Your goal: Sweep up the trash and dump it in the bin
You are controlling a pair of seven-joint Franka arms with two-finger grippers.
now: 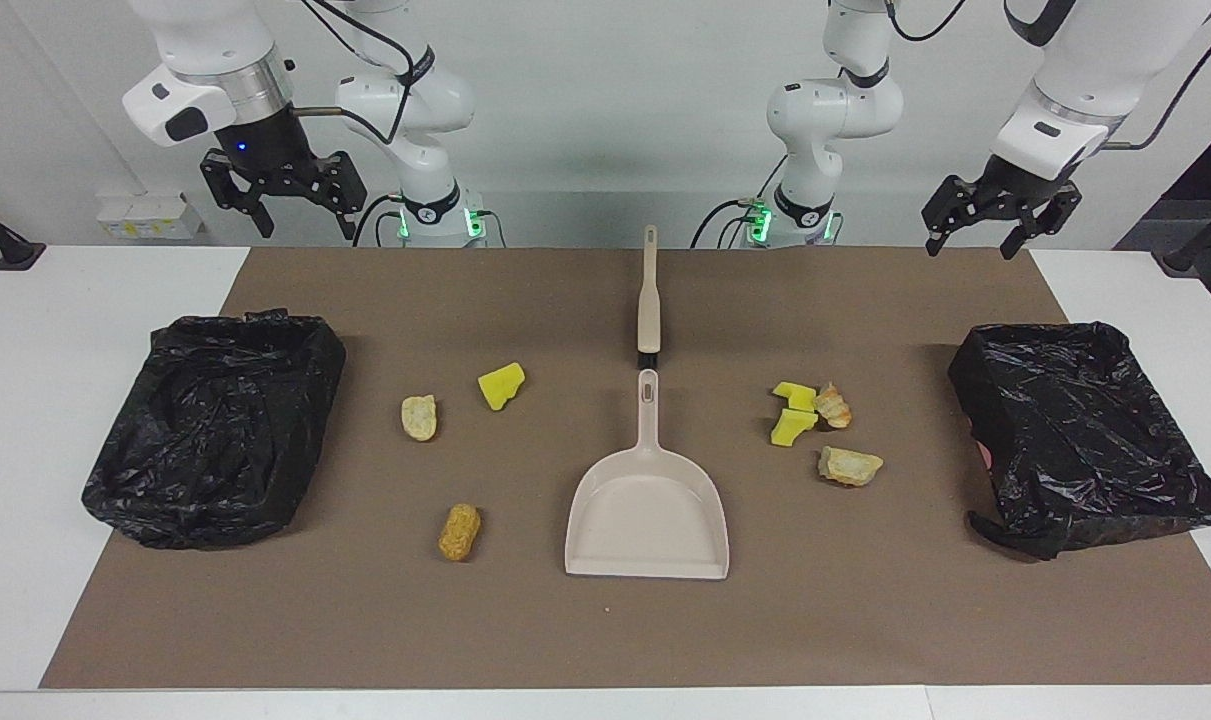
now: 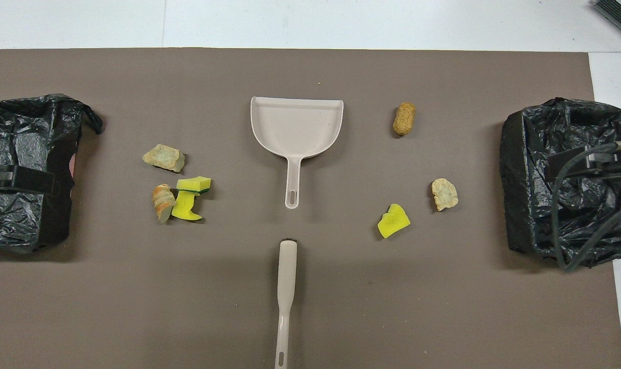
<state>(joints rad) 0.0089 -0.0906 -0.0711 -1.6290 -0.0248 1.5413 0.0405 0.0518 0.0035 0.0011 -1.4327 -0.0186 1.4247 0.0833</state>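
**Start of task: nothing grasped, trash still scattered**

Facing view: both arms wait raised at the top of the frame. Right end effector (image 1: 300,205) at upper left, fingers spread wide, holding nothing. Left end effector (image 1: 1000,222) at upper right, also open and empty. Brush (image 1: 649,295) lies top centre, handle pointing toward the robots, bristle end nearly touching the dustpan (image 1: 647,510) handle just below it. Dustpan sits empty at centre, its mouth toward the bottom of the frame. Trash in two groups: left of centre a beige bread lump (image 1: 419,417), a yellow foam chunk (image 1: 501,385) and an orange-brown nugget (image 1: 459,531), well apart; right of centre a tight yellow foam cluster (image 1: 794,411) touching a crusty piece (image 1: 833,405), with another crusty lump (image 1: 850,466) just below. Black-lined bin (image 1: 215,430) at frame left, second black-lined bin (image 1: 1080,435) at frame right. All on the brown mat (image 1: 365,620) on the surface.

Overhead view: mirrored layout. Dustpan (image 2: 296,128) upper centre, brush (image 2: 285,297) bottom centre, foam cluster (image 2: 189,197) centre-left, nugget (image 2: 404,118) upper right. Only dark parts of the end effectors show over the bins at the frame edges.

Step in hand, judged: pre-grasp; no sweeping done, both bins look unfilled. Next move likely calls for one arm to take the brush handle and the other the dustpan handle; the handles lie end to end, so the arms need to avoid crowding.
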